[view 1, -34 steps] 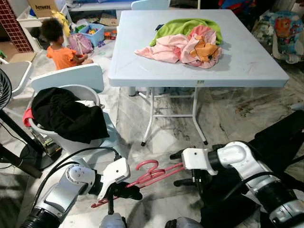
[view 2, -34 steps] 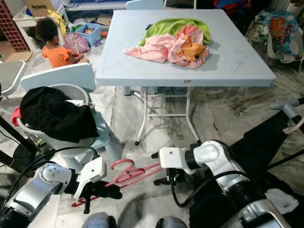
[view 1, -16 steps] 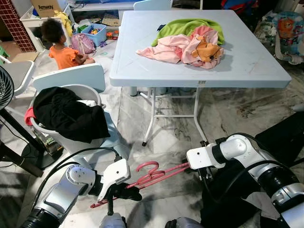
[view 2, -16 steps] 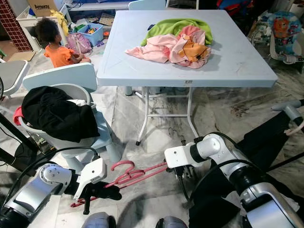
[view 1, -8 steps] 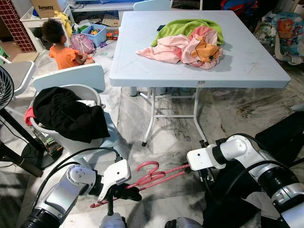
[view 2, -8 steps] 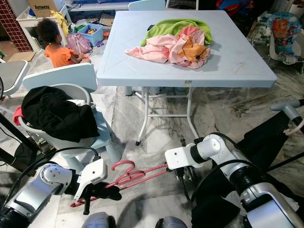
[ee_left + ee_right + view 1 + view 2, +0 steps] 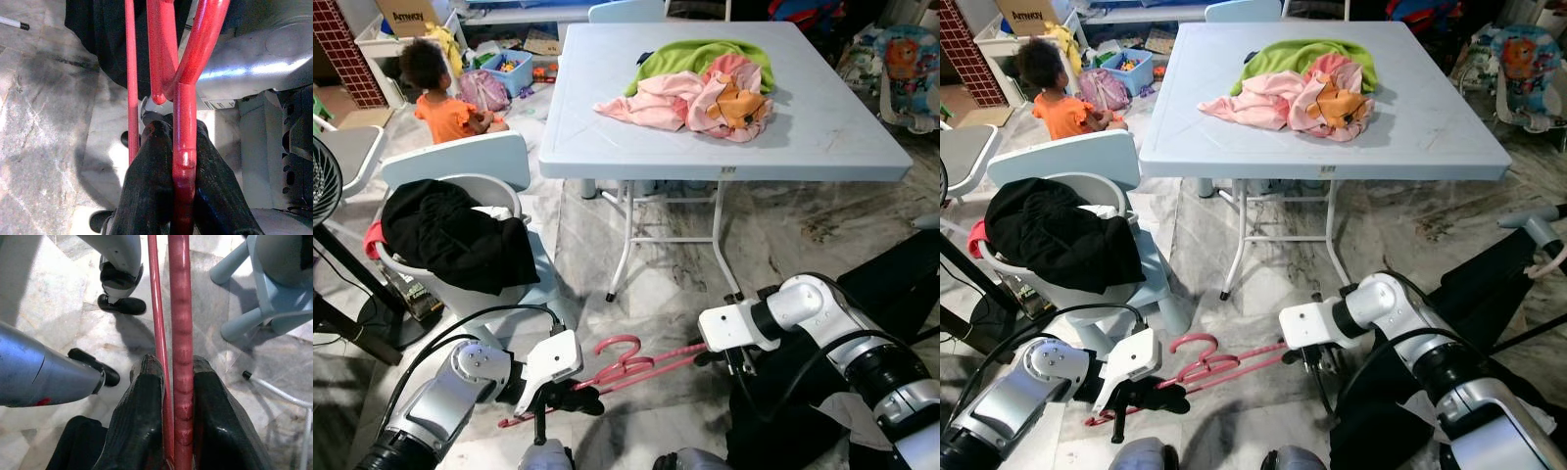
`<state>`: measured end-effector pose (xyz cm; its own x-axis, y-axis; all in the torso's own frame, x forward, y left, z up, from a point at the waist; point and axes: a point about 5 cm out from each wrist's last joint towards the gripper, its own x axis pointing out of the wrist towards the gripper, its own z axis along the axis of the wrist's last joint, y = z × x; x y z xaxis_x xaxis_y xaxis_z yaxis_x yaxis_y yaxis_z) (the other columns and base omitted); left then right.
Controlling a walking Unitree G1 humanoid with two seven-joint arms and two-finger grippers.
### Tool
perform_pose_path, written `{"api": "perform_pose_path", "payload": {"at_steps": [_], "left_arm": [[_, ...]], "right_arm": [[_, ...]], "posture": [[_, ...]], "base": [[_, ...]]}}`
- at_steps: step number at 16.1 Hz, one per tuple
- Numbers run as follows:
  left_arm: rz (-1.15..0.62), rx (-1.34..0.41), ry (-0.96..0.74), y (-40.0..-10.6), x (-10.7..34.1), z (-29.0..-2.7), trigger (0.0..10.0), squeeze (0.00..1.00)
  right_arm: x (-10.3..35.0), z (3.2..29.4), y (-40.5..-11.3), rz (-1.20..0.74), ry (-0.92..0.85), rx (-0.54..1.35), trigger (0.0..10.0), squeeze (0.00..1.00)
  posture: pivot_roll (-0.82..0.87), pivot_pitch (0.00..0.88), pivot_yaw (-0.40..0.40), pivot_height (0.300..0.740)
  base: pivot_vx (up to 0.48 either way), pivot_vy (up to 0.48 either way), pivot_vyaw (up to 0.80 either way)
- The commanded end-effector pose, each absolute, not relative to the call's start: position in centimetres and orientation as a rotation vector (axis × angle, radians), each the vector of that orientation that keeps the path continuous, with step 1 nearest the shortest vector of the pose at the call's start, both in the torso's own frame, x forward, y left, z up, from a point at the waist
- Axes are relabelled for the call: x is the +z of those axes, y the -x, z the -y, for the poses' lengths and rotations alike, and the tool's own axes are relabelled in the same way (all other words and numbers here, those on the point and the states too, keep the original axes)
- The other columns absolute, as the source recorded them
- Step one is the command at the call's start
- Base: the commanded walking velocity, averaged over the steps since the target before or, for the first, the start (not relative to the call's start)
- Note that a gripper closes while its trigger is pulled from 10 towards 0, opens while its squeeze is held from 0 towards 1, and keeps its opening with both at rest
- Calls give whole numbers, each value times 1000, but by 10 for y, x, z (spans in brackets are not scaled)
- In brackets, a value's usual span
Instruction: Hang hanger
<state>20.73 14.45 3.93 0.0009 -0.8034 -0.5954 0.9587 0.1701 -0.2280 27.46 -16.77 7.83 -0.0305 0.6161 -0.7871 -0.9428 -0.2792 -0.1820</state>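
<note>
pink plastic runs between both grippers: the left gripper (image 7: 176, 161) pinches the pink plastic hanger (image 7: 636, 363) near one end, and the right gripper (image 7: 178, 382) clamps its other arm. the hanger hangs low above the marble floor (image 7: 783, 230), in front of the pale blue folding table (image 7: 607, 127). only the end of a grey rail is visible, at the right edge, and hanging seems wholly undone.

The one thing I can nearly read is dark print on the cardboard box (image 7: 408, 17) at the far left, past the table; the letters are too small and cut off for me to make out. A small label (image 7: 726, 170) on the table's front edge is illegible too.
</note>
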Motion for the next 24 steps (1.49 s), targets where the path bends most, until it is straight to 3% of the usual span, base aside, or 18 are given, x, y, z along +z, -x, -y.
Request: {"api": "perform_pose_path", "payload": {"at_steps": [1,2,3,4,5,8,9,11,19,20,21,24], "left_arm": [[-698,-1409,-298,-209,40,-144,10000,0],[-699,-1409,-299,-209,40,-145,10000,0],[-698,-1409,-299,-209,40,-144,10000,0],[-698,-1410,-299,-209,40,-144,10000,0],[-698,-1411,-298,-209,40,-144,10000,0],[-698,-1411,-298,-209,40,-143,10000,0],[-699,-1411,-298,-209,40,-143,10000,0],[-697,-1410,-297,-209,39,-143,10000,0],[-693,-1408,-302,-210,39,-141,10000,0],[-705,-1409,-292,-209,38,-142,10000,227],[-702,-1377,-279,-211,37,-142,10000,1000],[-614,-1298,-328,-222,44,-141,10000,1000]], "right_arm": [[85,167,-274,-461,951,1642,10000,1000],[86,166,-271,-473,934,1669,10000,1000],[88,164,-270,-464,940,1677,10000,933],[89,162,-269,-450,940,1677,10000,255],[88,160,-268,-441,941,1675,10000,0],[88,157,-267,-432,938,1671,10000,0],[89,155,-268,-426,944,1656,8000,0],[89,151,-268,-428,930,1641,0,0],[88,149,-267,-450,920,1635,0,0],[88,149,-267,-454,921,1632,0,0],[86,150,-267,-457,922,1627,0,0],[79,155,-275,-440,1007,1531,0,0]], "posture": [[-28,5,13,740],[-29,5,13,740],[-29,5,13,740],[-29,5,13,740],[-29,5,13,740],[-29,5,13,740],[-29,5,13,740],[-33,7,15,740],[-35,3,13,740],[-33,0,11,740],[-33,0,11,740],[-25,0,11,740]], "base": [[0,0,0],[0,0,0],[0,0,0],[0,0,0],[0,0,0],[0,0,0],[0,0,0],[0,0,0],[0,0,0],[0,0,0],[0,0,0],[0,0,0]]}}
